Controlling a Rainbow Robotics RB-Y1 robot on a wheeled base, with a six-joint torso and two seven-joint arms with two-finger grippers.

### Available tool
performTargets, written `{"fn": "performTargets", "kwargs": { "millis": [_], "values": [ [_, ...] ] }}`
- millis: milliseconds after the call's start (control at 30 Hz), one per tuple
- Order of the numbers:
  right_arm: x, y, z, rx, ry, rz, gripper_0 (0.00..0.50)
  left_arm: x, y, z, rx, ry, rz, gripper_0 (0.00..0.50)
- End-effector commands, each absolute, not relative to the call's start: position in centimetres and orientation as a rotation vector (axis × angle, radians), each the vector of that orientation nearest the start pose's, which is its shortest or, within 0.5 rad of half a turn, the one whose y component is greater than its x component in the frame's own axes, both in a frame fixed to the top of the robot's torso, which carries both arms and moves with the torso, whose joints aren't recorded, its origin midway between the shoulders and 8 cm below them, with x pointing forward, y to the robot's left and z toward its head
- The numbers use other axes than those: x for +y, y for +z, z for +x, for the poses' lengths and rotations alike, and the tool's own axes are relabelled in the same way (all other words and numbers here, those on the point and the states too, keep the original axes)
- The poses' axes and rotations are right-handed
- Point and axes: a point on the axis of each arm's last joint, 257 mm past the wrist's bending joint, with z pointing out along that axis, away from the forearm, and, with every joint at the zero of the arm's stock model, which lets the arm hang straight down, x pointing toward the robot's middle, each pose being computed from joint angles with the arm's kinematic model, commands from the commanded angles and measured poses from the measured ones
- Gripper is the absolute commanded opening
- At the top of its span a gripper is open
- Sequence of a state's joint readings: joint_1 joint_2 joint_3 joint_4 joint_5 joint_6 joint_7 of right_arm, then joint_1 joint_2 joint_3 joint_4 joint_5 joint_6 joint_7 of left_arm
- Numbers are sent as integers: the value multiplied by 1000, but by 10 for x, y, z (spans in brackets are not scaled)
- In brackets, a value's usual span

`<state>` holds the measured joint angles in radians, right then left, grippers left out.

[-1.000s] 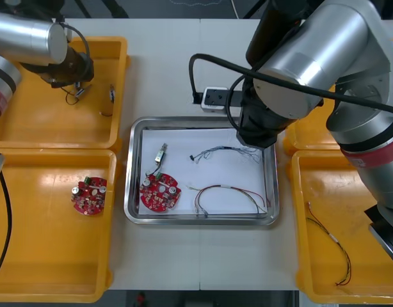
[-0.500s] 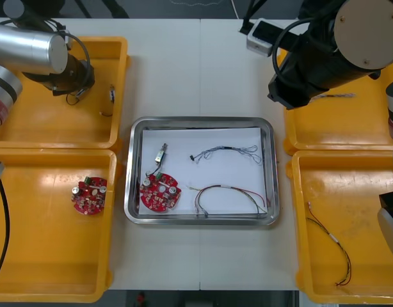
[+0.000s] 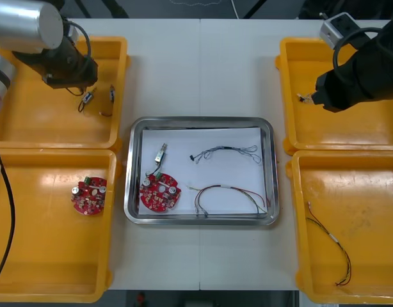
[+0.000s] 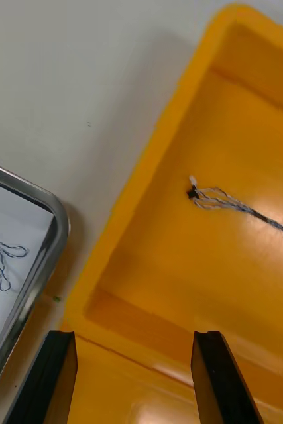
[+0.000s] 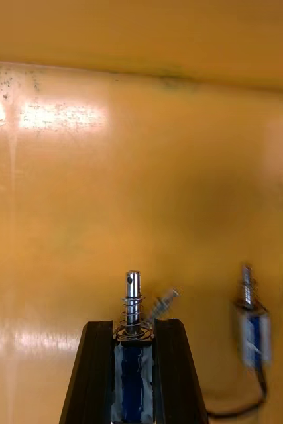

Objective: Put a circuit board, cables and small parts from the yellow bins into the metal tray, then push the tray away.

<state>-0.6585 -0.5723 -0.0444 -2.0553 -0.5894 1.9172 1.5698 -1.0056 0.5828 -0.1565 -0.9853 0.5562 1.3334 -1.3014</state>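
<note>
Over the far left yellow bin, my left gripper is shut on a small metal part that has a blue body and a sprung pin. A second small metal part lies in the bin beside it. My right gripper hangs open over the far right yellow bin, where a twisted blue and white cable lies beyond the fingers. The metal tray holds a red circuit board, a small metal part, a blue and white cable and a red and yellow cable.
The near left yellow bin holds another red circuit board. A red and yellow cable lies in the near right yellow bin. The tray's corner sits close to the far right bin's wall.
My left gripper has shut on the small metal part in the far left bin. My right arm has swung from above the tray to the far right bin, staying open.
</note>
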Motion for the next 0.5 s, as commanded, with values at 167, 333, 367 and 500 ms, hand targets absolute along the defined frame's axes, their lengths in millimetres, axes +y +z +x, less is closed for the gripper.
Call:
{"fn": "performTargets", "kwargs": {
  "millis": [167,333,367,500],
  "values": [
    [-306,-82,464,2430,-133,-253,500,307,-94,609,2538,83,7,0],
    [-327,-94,452,2471,-81,-108,500,279,-86,590,2561,53,-20,0],
    [-332,-97,448,2480,-69,-80,500,272,-84,585,2559,54,-24,0],
    [-344,-103,436,2499,-32,-17,500,242,-80,571,2560,36,-26,0]
  ]
}}
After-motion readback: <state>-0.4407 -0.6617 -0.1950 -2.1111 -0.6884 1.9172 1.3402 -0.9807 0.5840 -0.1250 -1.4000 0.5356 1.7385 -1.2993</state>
